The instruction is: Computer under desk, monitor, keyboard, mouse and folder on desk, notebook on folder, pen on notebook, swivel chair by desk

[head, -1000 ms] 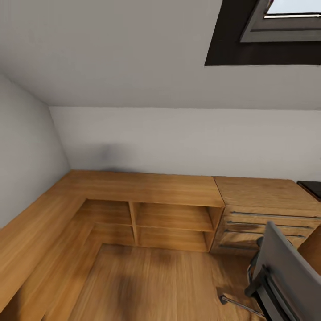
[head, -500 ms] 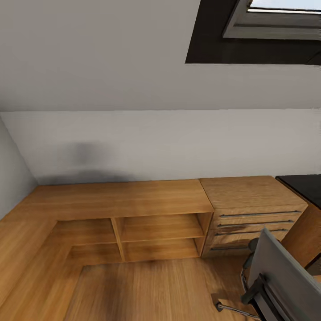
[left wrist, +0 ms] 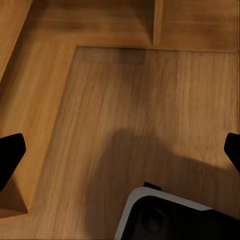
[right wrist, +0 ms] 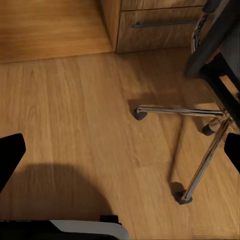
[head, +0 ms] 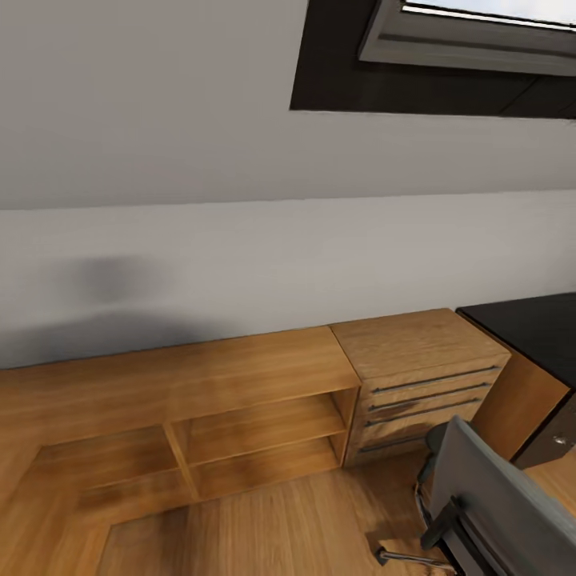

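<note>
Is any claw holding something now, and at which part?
Nothing is held: the left claw and the right claw are both open over bare wooden floor.

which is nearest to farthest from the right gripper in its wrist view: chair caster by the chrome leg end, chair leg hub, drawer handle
1. Caster at the chrome leg's end, on the floor between the fingertips of the right gripper.
2. Leg hub, farther along, under the chair.
3. Drawer handle, farthest, on the wooden drawer unit beyond the chair.

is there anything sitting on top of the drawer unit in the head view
No, the drawer unit has a bare wooden top, standing between the open shelf and the dark desk.
</note>
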Controlling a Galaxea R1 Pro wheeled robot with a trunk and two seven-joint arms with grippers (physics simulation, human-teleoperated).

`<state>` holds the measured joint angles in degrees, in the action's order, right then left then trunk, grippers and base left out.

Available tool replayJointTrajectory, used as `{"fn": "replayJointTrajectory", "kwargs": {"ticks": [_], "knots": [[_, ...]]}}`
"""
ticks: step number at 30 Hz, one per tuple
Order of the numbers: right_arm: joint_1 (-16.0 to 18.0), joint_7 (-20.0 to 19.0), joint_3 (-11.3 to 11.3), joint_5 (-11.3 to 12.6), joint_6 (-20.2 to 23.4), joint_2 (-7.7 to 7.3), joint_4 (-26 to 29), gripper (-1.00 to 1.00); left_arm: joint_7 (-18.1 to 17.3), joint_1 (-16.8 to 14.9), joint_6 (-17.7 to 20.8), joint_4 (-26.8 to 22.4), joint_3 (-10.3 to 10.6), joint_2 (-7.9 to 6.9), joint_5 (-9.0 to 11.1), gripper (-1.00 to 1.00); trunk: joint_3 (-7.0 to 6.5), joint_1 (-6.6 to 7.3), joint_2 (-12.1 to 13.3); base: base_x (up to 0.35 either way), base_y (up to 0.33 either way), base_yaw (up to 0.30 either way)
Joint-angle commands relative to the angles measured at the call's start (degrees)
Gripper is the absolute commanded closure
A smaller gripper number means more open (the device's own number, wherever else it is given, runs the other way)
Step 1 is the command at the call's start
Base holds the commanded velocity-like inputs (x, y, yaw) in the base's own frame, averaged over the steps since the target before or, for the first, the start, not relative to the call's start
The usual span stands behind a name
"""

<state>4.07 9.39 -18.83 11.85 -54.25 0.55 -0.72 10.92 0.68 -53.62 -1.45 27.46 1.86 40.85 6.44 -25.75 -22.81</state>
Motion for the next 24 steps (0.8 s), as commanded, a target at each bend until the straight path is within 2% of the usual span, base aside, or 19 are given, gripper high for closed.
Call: {"fn": "replayJointTrajectory", "kwargs": {"ticks": [1,24], "knots": [[0.06,0.23,-0.50,0.37,-0.14,0.03,-0.08,-1.00,0.59,0.03,-0.04,-0.14,0.49,-0.01,0.02,-1.00,0.11,-0.04,-0.11,0.032,0.014,-0.300],[0.06,0.20,-0.60,0.37,-0.24,0.15,-0.07,-1.00,0.59,0.03,0.84,-0.14,0.48,-0.01,0.02,-1.00,0.11,-0.04,-0.11,0.003,0.001,-0.300]]}}
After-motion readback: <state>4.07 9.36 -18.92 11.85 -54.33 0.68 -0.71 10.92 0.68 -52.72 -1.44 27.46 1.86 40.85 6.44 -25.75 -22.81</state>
